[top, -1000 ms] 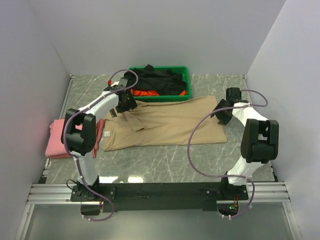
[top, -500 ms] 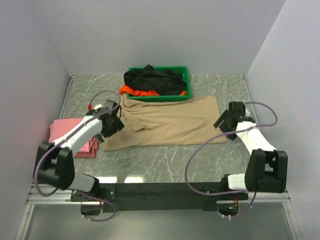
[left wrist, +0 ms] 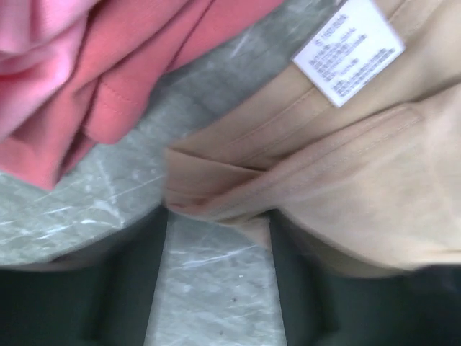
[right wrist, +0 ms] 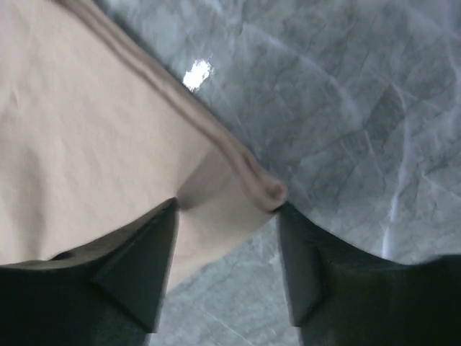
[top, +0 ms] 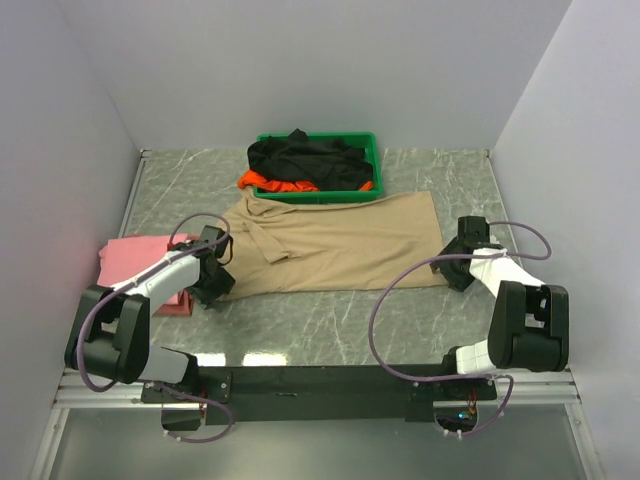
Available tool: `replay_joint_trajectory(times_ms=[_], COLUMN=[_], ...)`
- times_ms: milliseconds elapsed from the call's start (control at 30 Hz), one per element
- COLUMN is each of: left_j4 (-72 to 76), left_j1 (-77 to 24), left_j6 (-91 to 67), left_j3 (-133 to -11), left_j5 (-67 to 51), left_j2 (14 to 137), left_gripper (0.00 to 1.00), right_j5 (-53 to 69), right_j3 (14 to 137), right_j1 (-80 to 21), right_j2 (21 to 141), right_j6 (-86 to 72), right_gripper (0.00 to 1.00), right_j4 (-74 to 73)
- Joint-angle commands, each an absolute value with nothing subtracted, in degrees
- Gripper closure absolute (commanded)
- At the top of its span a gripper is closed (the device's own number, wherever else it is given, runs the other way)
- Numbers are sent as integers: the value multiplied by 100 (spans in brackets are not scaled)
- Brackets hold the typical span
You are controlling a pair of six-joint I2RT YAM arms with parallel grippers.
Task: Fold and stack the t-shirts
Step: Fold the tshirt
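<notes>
The large beige t-shirt (top: 340,245) lies spread flat across the middle of the table. My left gripper (top: 212,288) is down at its near-left corner. In the left wrist view this gripper (left wrist: 218,241) is open, with the beige hem corner (left wrist: 216,205) lying just at its fingertips. My right gripper (top: 453,274) is low at the near-right corner. Its jaws (right wrist: 227,220) are also open, and the beige shirt's corner (right wrist: 238,187) lies between the fingers, not pinched. A folded pink t-shirt (top: 135,262) sits at the left. The black t-shirt (top: 305,160) and the orange t-shirt (top: 275,183) lie bunched in the tray.
The green tray (top: 370,140) stands at the back centre, touching the beige shirt's far edge. A white care label (left wrist: 349,50) shows on the beige shirt near the left gripper. The pink shirt (left wrist: 65,79) lies close beside the left fingers. Walls close in on both sides.
Both arms have swung towards the near edge and come down. The left went from the collar area to the near-left corner, the right from the right edge to the near-right corner.
</notes>
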State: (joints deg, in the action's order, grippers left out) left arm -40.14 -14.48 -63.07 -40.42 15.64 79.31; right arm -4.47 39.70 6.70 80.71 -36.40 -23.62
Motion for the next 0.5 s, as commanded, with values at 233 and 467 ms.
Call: replay_joint_trajectory(times_ms=[233, 467], left_j4=[-3796, -4798], left_j1=[-1397, -1406], left_j6=[-6311, -6731], left_j3=[-3850, -3569], left_j5=[1521, 1362], left_j2=[8157, 7051], left_gripper=[99, 99], right_j5=[-307, -422], right_j3=[3700, 3375], right_j1=[826, 879], right_j2=[8016, 6409], right_j6=[-3542, -3630], right_gripper=[100, 100], right_j4=[-2345, -3225])
